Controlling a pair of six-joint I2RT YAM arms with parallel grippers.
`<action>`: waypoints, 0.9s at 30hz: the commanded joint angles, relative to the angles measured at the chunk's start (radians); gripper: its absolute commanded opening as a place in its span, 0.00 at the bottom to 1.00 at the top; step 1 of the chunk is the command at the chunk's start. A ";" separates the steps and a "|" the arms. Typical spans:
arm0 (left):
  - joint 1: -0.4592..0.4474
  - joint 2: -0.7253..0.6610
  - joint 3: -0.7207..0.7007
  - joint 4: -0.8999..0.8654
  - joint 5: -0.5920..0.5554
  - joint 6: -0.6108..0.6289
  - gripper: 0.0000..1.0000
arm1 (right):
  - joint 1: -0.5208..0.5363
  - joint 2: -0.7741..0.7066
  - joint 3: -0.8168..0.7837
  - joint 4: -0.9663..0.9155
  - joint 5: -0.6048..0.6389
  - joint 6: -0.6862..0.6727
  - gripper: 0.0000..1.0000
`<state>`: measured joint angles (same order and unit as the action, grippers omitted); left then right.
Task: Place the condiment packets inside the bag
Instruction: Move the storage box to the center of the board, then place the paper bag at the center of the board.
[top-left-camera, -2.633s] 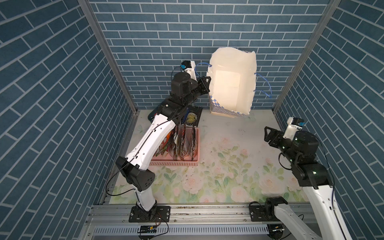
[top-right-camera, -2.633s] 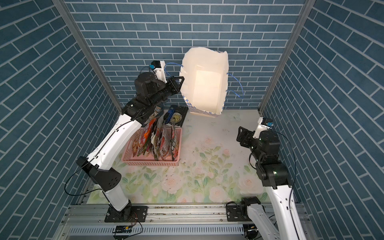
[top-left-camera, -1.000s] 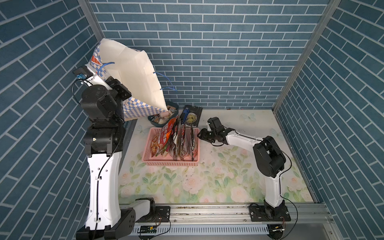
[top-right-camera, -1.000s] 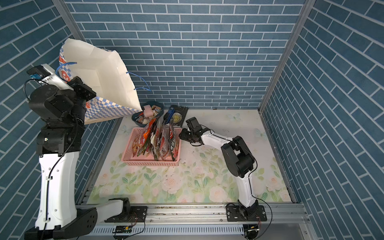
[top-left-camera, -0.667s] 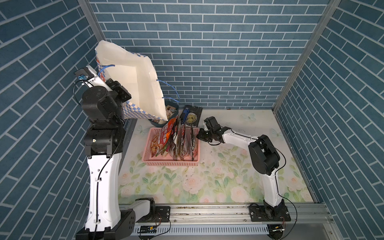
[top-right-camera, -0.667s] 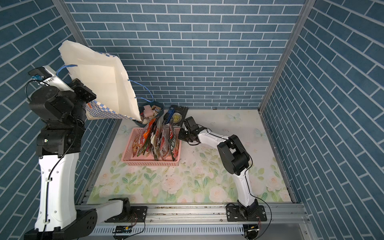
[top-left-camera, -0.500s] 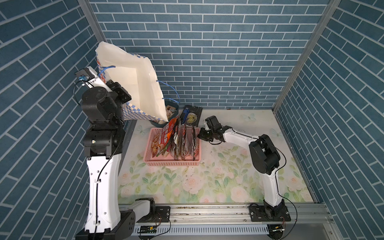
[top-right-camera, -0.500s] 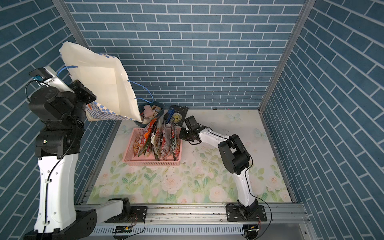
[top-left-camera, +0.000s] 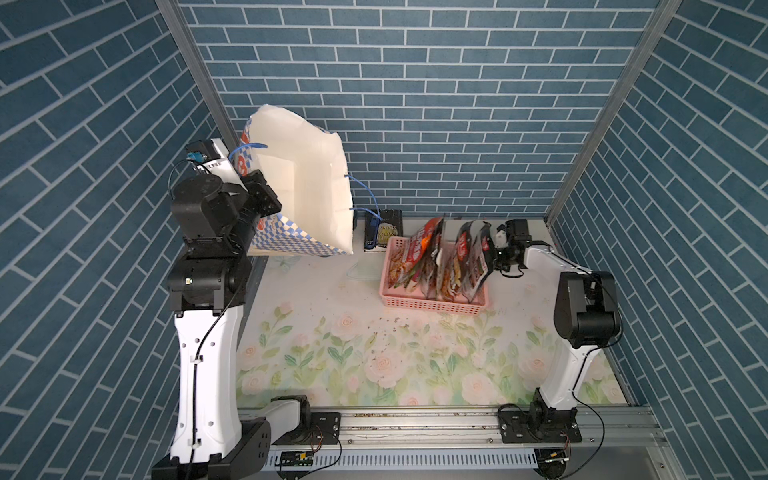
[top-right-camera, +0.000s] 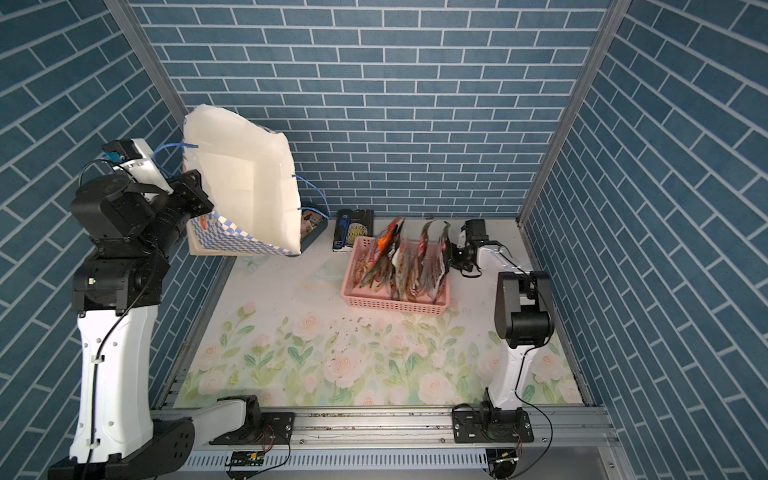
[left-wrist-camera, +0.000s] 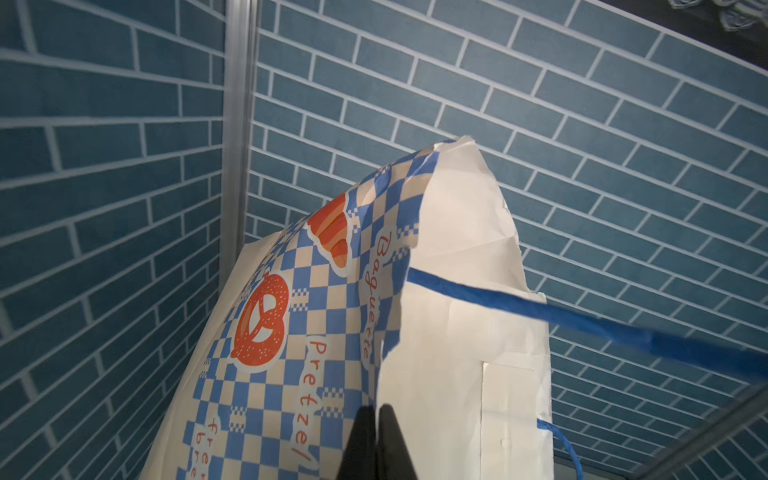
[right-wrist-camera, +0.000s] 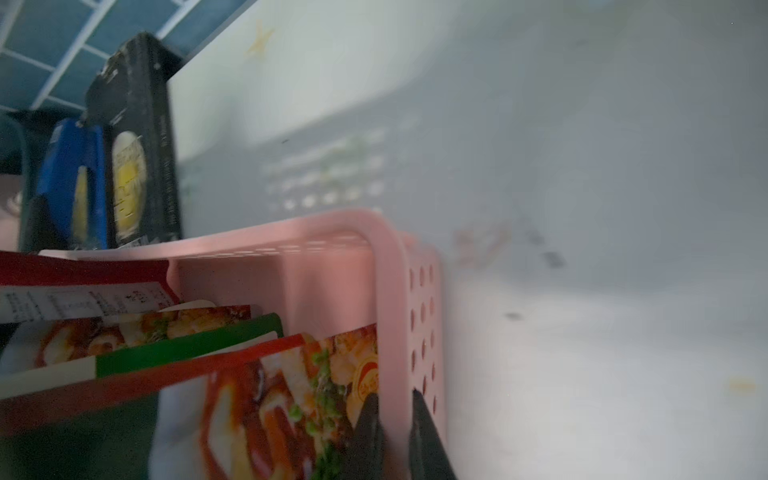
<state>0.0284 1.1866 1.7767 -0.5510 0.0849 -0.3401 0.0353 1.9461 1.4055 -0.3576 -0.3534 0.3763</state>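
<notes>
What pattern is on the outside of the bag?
The bag has blue-and-cream checks with orange pretzel and baguette prints. It shows best in the left wrist view.

The condiment packets (top-left-camera: 457, 266) stood in the basket (top-left-camera: 432, 305) on the table (top-left-camera: 332, 332), right of centre, rearward. The book (top-left-camera: 388, 232) lay just behind the basket's left corner. The bag (top-left-camera: 299, 183) hung above the left rear corner.
</notes>
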 joint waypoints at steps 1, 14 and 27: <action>0.004 -0.027 -0.097 0.057 0.203 -0.097 0.00 | -0.130 -0.050 0.017 0.000 0.082 -0.030 0.00; -0.276 0.080 -0.348 0.200 0.467 -0.301 0.00 | -0.296 0.088 0.184 0.121 0.055 0.005 0.00; -0.349 0.112 -0.563 0.391 0.391 -0.496 0.00 | -0.296 0.317 0.555 -0.047 0.011 -0.071 0.18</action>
<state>-0.3187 1.3163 1.2396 -0.3065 0.4919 -0.7479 -0.2535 2.2784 1.9141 -0.4732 -0.3714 0.2943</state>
